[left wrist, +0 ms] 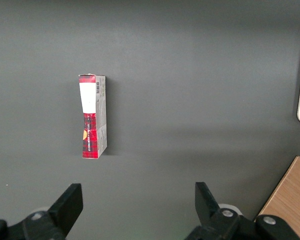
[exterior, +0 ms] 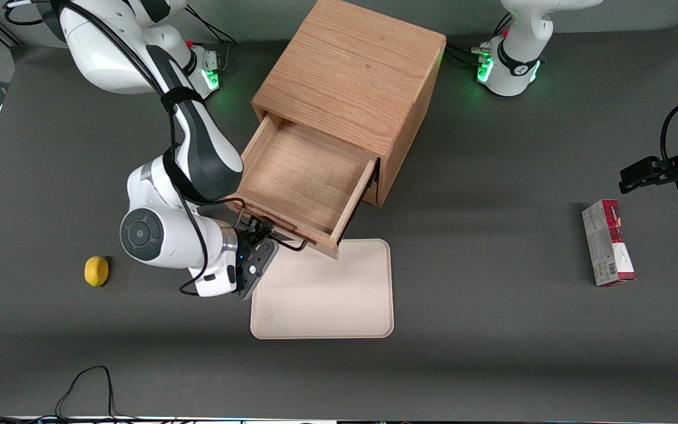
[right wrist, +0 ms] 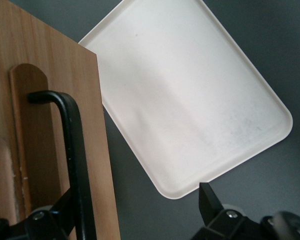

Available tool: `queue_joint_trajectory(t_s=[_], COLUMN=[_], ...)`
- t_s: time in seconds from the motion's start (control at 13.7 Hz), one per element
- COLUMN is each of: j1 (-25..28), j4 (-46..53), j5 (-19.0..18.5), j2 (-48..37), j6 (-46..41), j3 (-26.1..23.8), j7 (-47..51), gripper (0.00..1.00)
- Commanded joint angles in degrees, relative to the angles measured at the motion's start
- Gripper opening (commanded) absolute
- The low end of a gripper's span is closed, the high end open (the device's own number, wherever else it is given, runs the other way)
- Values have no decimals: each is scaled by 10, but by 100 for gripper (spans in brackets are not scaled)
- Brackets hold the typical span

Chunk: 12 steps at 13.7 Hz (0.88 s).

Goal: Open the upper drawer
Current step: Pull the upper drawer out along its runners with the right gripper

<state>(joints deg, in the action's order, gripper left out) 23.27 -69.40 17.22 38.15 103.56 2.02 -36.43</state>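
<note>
Going left to right across the front view, a yellow lemon (exterior: 96, 271) lies on the dark table (exterior: 492, 330) toward the working arm's end. At about three o'clock from it hangs the gripper (exterior: 261, 231), right at the black bar handle (exterior: 274, 227) of the upper drawer (exterior: 306, 179). In the right wrist view the handle (right wrist: 72, 150) runs past one finger (right wrist: 65, 212) while the other finger (right wrist: 210, 200) stands well apart from it, so the jaws are spread and grip nothing; whether the near finger touches the bar I cannot tell.

The upper drawer stands pulled well out of the oak cabinet (exterior: 354, 70), its bare wooden floor fully open to view and nothing in it. Its front panel overhangs the upper edge of a cream tray (exterior: 324, 294), which lies flat at about six o'clock from the drawer, nearer to the front camera. The lower drawer is hidden beneath the open one.

Farther along, toward the parked arm's end, a red and grey carton (exterior: 608, 242) lies on its side, well apart from everything else.

By my judgement the task is essentially done: the drawer looks to be out most of its travel. What seems left is only for the gripper to draw clear of the handle, taking care not to nudge the drawer or the tray.
</note>
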Motion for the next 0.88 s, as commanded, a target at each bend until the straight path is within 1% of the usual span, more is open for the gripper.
queue_joint_trajectory(t_s=[0.0, 0.8], j1=[-13, -32], j4=[33, 58], j5=[5, 12], j2=[18, 29], j6=[-5, 1], j3=[-2, -4], j7=[-17, -13], gripper=[100, 100])
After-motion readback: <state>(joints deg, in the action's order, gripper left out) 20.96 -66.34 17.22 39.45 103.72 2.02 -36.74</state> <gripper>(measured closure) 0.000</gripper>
